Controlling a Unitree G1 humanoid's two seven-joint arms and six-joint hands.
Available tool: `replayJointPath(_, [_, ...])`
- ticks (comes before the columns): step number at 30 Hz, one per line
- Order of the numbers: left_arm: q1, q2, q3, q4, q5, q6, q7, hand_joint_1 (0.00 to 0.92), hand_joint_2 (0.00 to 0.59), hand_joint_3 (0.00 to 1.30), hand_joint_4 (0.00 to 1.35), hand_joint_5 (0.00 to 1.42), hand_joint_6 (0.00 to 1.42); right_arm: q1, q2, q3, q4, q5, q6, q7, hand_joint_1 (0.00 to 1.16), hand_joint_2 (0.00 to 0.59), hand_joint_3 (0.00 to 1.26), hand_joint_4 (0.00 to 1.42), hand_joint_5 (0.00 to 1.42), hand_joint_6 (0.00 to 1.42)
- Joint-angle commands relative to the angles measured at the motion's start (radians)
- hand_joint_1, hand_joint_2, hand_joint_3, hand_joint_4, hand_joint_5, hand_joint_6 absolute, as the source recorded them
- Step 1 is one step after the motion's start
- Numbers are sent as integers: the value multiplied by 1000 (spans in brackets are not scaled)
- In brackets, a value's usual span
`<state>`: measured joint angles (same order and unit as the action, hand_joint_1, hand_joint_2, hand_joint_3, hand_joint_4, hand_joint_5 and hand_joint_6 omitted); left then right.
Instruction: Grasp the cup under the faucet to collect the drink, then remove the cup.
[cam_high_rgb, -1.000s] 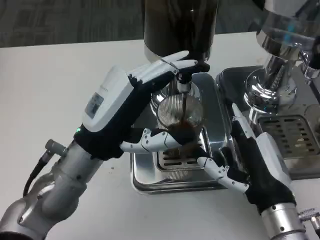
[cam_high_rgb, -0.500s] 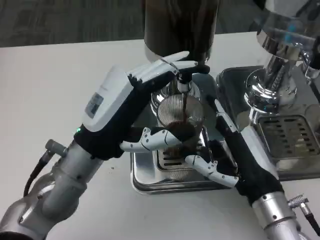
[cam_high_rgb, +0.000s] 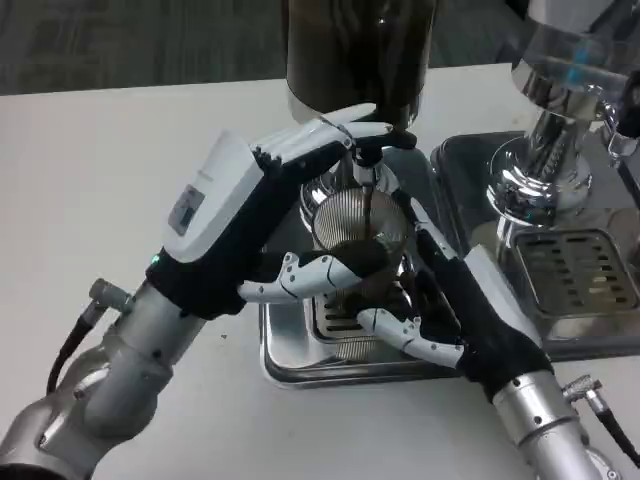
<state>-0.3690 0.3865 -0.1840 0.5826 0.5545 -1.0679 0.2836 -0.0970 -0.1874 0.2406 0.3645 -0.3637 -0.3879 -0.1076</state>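
White table (cam_high_rgb: 90, 180) — cup (cam_high_rgb: 362, 240) under faucet (cam_high_rgb: 367, 165), filling

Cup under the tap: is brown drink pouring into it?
Yes, a dark stream runs from the faucet into the clear ribbed cup, with brown liquid pooled inside.

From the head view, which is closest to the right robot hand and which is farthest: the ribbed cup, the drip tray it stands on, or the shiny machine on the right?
From the right robot hand:
1. Ribbed cup, right against its fingers, just to its left under the faucet.
2. Drip tray, beneath the hand; nearly as close.
3. Shiny machine, farther back at the table's right.
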Motion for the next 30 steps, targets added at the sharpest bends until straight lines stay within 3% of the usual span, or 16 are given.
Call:
replayJointPath(1, [17,12,-19,15,21,4,-20,0,172,377,235,430,410,-32,12,-3,42,12,-11,11,509,201,0,0,0,34])
replayJointPath(6, [18,15,-8,8,16,11,-17,0,176,369,230,423,396,-49,24,-8,73,15,-26,3,508,207,0,0,0,45])
replayJointPath(16, [45,7,104,-93,-7,63,53,0,183,307,181,335,283,-52,33,-8,86,14,-38,-5,537,214,0,0,0,50])
replayJointPath(30, [115,5,205,-143,2,78,156,0,191,282,185,340,280,-64,46,-15,112,17,-77,-17,546,213,0,0,0,75])
